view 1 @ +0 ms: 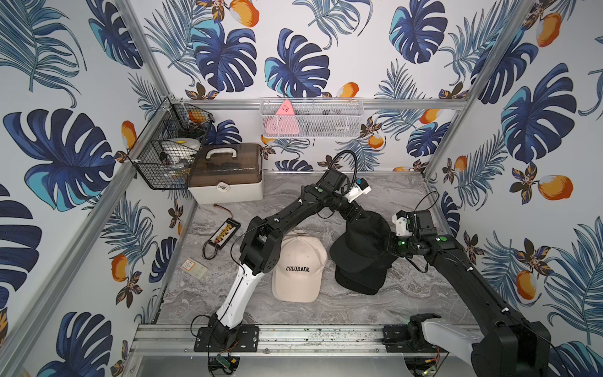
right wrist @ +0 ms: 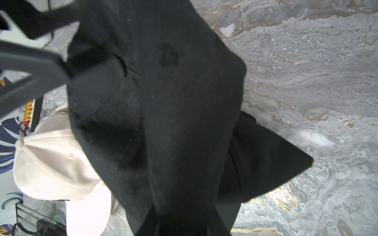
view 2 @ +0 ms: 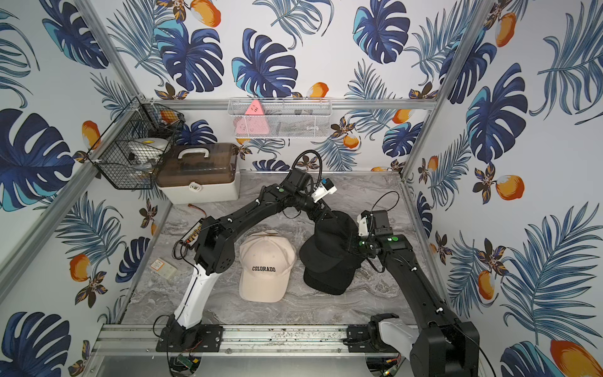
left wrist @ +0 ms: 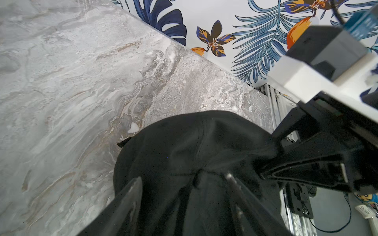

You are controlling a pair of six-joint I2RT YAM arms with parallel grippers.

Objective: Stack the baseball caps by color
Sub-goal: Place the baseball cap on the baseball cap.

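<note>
**Technician A:** The enclosure walls carry blue-leaf and orange-fruit wallpaper; the grey marble-patterned tabletop (view 1: 342, 313) carries the caps. Report cap positions.

**Technician B:** The cream fabric baseball cap with black "COLORADO" lettering (view 1: 298, 266) sits at the centre, brim toward the front rail; a cream edge shows behind its crown; the count of cream caps cannot be determined. Just beside it, on the right arm's side, black fabric baseball caps are piled; the lower black cap (view 1: 357, 287) rests on the tabletop, brim forward; the top black cap (view 1: 360, 248) lies over it, crown pulled up at the back.

**Technician A:** State of each end effector?

**Technician B:** The left end effector (left wrist: 183, 177) stands wide; its fingers (left wrist: 131, 202) sit one on either side of the top black cap's crown button; fabric lies between them, not pinched. The right end effector (left wrist: 270, 155) is narrow, clamped on a fold of the same cap's side; the left wrist view shows the fabric drawn taut into the jaws; in the right wrist view cloth covers them.

**Technician A:** Other items?

**Technician B:** A white storage box with a brown translucent lid (view 1: 225, 173) stands at the back left corner; a black wire basket (view 1: 156, 156) is mounted just beside it; a white mesh basket (view 1: 311, 119) hangs on the back wall; a black charging board with yellow connectors (view 1: 225, 233) lies on the left arm's outer side, apart from the caps.
</note>
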